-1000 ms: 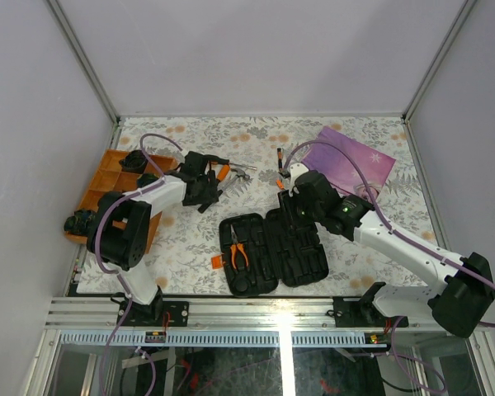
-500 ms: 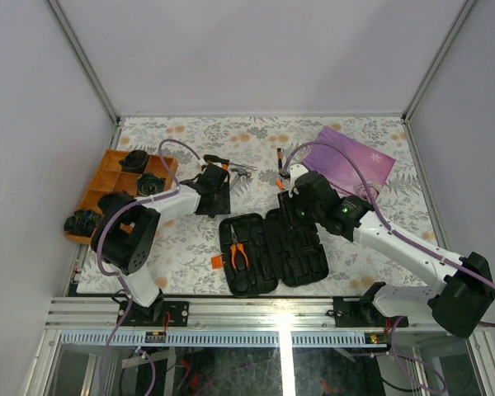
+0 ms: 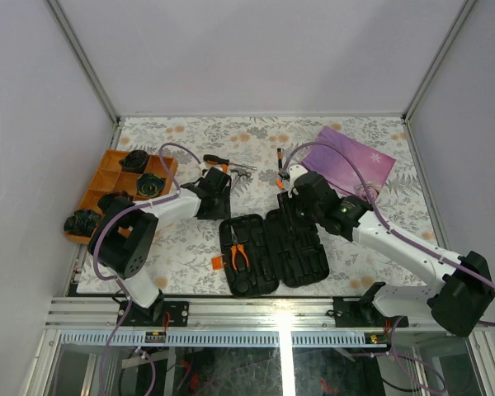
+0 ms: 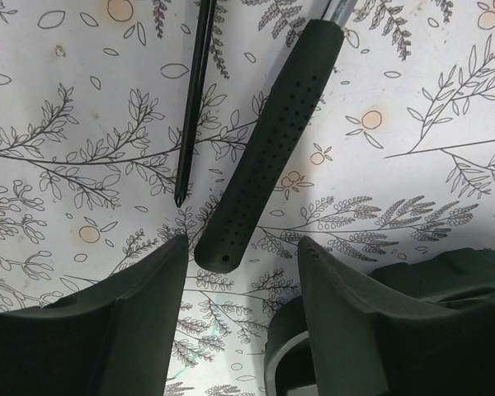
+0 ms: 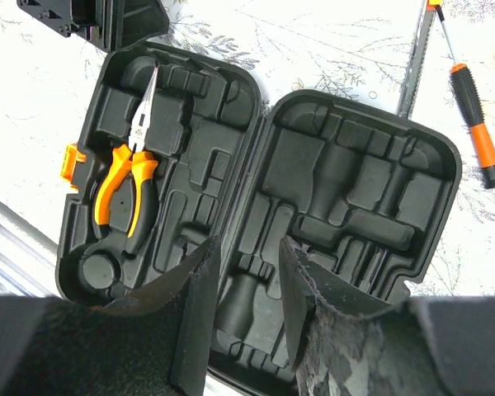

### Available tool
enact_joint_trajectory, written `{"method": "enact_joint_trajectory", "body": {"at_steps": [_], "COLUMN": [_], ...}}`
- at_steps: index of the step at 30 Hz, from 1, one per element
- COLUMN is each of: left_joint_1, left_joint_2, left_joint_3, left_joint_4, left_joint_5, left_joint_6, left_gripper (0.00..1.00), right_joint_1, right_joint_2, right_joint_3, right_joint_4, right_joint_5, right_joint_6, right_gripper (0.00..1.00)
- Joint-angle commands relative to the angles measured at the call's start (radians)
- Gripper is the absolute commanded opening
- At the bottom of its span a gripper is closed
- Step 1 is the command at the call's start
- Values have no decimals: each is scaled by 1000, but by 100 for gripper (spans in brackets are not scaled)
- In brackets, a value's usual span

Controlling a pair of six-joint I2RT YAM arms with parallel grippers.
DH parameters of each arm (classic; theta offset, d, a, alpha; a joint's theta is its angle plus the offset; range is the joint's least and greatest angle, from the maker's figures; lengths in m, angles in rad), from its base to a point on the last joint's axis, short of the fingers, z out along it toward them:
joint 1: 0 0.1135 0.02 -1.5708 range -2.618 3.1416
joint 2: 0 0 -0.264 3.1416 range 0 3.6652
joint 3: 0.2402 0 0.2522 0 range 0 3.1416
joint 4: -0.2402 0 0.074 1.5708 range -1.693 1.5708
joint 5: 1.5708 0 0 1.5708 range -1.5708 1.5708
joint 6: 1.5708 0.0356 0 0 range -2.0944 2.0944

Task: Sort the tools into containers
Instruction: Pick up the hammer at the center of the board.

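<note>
The black tool case (image 3: 272,252) lies open near the front, also in the right wrist view (image 5: 346,190). Orange-handled pliers (image 3: 238,250) (image 5: 130,186) sit in its left half. The black-handled hammer (image 3: 241,172) lies behind the case. Its handle (image 4: 272,148) points at my open, empty left gripper (image 4: 242,256) (image 3: 220,186), whose fingers flank the handle's end without touching it. A thin screwdriver shaft (image 4: 196,99) lies left of the handle. My right gripper (image 5: 246,256) (image 3: 297,213) hovers open and empty over the case's hinge. Another screwdriver (image 5: 477,124) lies beyond the case.
An orange divided tray (image 3: 106,183) with black coiled lumps stands at the left edge. A purple sheet (image 3: 351,161) lies at the back right. A corner of the case (image 4: 445,276) is close to my left gripper's right finger.
My left gripper has swung right and come down behind the case, at the hammer's handle end. The right arm has barely moved.
</note>
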Motion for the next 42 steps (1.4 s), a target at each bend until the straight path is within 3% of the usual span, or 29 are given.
{"method": "enact_joint_trajectory", "body": {"at_steps": [1,19,29,37,42], "left_joint_1": [-18,-73,-82,-52,-31], "left_joint_2": [0,-104,-145,-79,-26], "left_joint_3": [16,109,90,100,102], "left_joint_4": [-2,-111,-43,4,42], "left_joint_5": [-18,-199,-194,-103,-46], "left_joint_6": [-7,3,39,79,93], "left_gripper": [54,59,59,43,41], "right_joint_1": [-6,-8,-8,-7,-7], "right_joint_2": [-6,11,18,24,24], "right_joint_3": [-10,-9,-8,-7,-7], "right_joint_4": [23,35,40,39,33], "right_joint_5": [0,-13,-16,-20,-17], "right_joint_6": [3,11,14,16,11], "right_gripper": [41,41,41,41,41]}}
